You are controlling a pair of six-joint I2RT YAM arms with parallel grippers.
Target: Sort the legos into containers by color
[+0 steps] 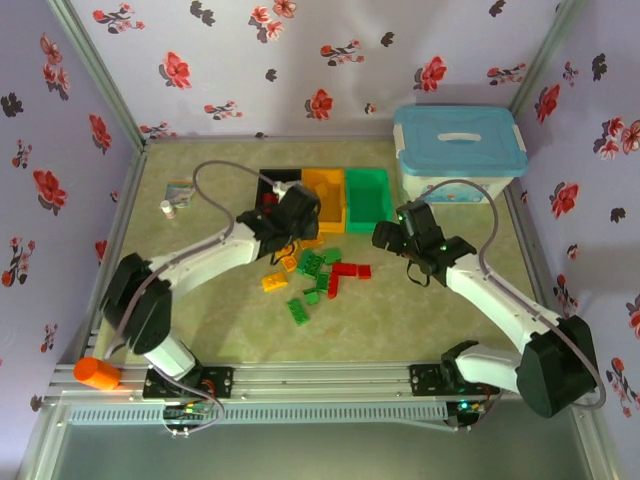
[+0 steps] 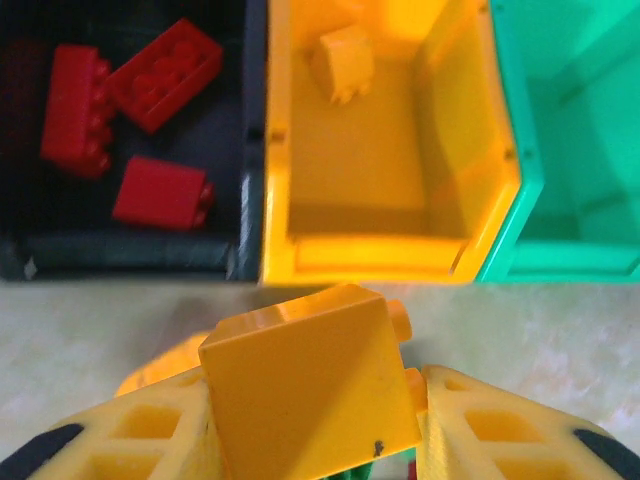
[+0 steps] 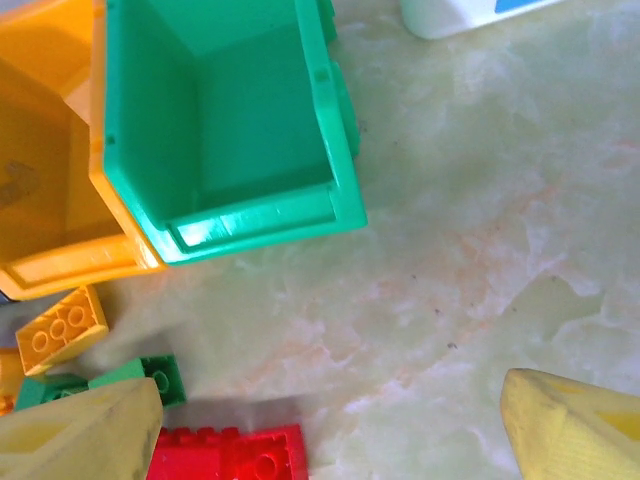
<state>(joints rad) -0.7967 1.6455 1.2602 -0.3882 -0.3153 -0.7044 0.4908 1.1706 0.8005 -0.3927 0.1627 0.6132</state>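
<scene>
- Left gripper clamps an orange-yellow brick on the near side of the orange bin.
- Right gripper stands wide and empty, near the green bin.

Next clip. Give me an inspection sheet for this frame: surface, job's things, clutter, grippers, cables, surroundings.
Surface: pale marbled table; no spills seen.
Job's things: black bin holds three red bricks; orange bin holds one yellow brick; green bin looks empty; loose bricks lie in front of the bins.
Clutter: orange cylinder at the near left edge; white box with blue lid, far right; small bottle, far left.
Grippers: left gripper shut on an orange-yellow brick before the orange bin; right gripper open, holding nothing.
Cables: left cable and right cable arch above their arms.
Surroundings: floral walls.
</scene>
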